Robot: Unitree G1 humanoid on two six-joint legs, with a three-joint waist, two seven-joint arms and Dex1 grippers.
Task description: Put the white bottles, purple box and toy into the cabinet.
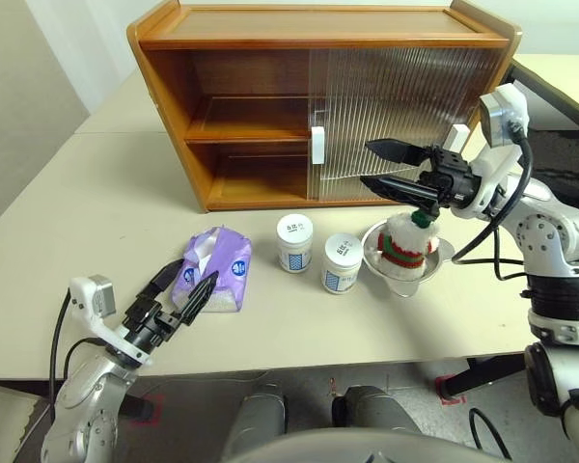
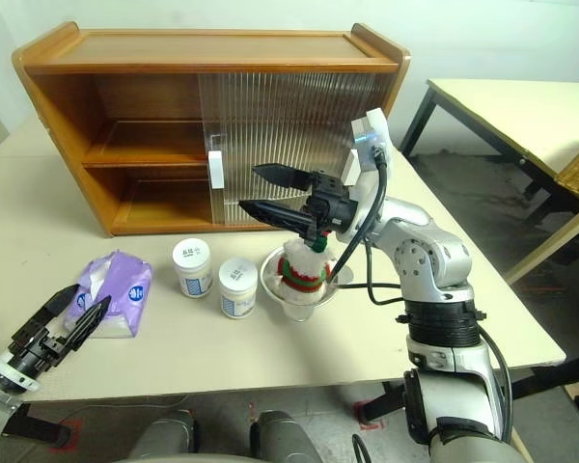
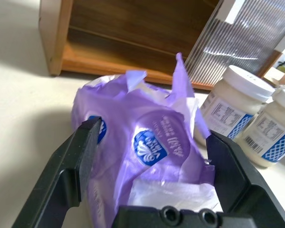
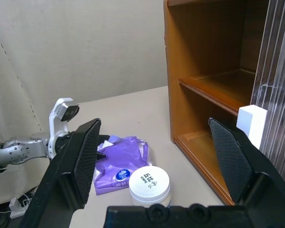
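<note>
We are at the pick of the purple tissue pack (image 1: pixel 217 271), which lies on the table (image 1: pixel 96 251) in front of the cabinet's (image 1: pixel 318 96) open left half, well short of the shelves. Our left gripper (image 1: pixel 185 292) stands with its fingers wide, one on each side of the pack's near end, not yet pressing it. To do this well, we judge we should push a little deeper so the fingers bracket the fuller middle, not the loose torn top where the white tissue shows, then squeeze gently, since the soft wrap will crumple and may slip. The two white jars (image 1: pixel 294 242) stand just beside the pack, so we lift straight before swinging toward the lower shelf. Our right gripper (image 1: pixel 381 166) hangs spread wide and empty above the plush toy (image 1: pixel 405 244) in its metal bowl (image 1: pixel 444 253).
</note>
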